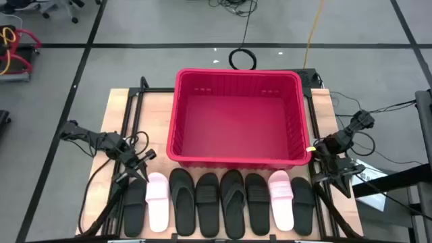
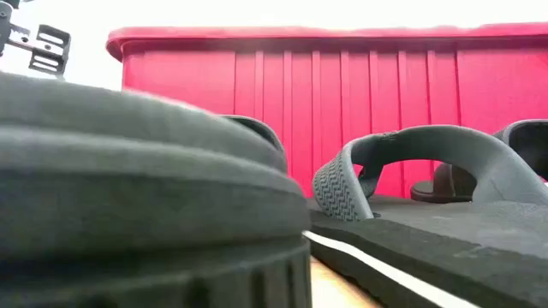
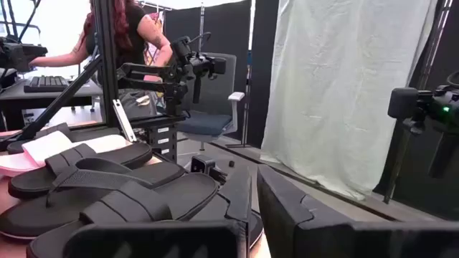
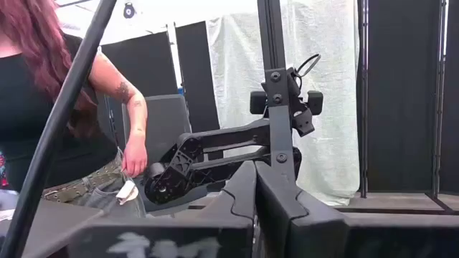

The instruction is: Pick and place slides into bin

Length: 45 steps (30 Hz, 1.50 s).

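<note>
To start well, the left gripper should spread its nearly closed, empty fingers before dropping onto the outermost black slide in the row just in front of the empty red bin. The right gripper, clenched empty, waits beside the bin's near right corner.

Bin: red plastic, faintly glossy, walls ribbed and slotted, rim rolled smooth. Black slides: matt rubbery foam; strap of one finely textured. Pink slides: same matt foam. Table: pale wood, smooth. Backdrop: white cloth, creased.
</note>
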### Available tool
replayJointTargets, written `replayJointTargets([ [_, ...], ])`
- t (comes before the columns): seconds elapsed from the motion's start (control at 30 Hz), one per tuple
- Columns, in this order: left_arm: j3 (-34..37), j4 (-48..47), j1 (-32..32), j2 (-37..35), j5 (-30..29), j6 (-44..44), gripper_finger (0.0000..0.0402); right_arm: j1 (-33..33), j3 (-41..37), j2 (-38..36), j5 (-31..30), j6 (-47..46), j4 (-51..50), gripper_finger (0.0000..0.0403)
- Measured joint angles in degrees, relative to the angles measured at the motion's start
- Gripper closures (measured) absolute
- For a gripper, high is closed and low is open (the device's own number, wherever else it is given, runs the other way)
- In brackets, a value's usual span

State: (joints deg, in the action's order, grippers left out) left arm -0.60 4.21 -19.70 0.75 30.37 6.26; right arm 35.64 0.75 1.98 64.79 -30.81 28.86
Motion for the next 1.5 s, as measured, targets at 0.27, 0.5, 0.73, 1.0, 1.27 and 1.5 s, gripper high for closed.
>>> replayJointTargets([
  [0.27,0.0,0.0,0.0,0.0,0.0,0.0,0.0393,0.0,0.0,0.0,0.0,0.0,0.0,0.0403],
  [0.5,0.0,0.0,0.0,0.0,0.0,0.0,0.0393,0.0,0.0,0.0,0.0,0.0,0.0,0.0403],
  [0.73,0.0,0.0,0.0,0.0,0.0,0.0,0.0374,0.0,0.0,0.0,0.0,0.0,0.0,0.0403],
  [1.0,0.0,0.0,0.0,0.0,0.0,0.0,0.0382,0.0,0.0,0.0,0.0,0.0,0.0,0.0403],
  [1.27,0.0,0.0,0.0,0.0,0.0,0.0,0.0400,0.0,0.0,0.0,0.0,0.0,0.0,0.0403],
  [1.5,0.0,0.0,0.0,0.0,0.0,0.0,0.0380,0.0,0.0,0.0,0.0,0.0,0.0,0.0403],
])
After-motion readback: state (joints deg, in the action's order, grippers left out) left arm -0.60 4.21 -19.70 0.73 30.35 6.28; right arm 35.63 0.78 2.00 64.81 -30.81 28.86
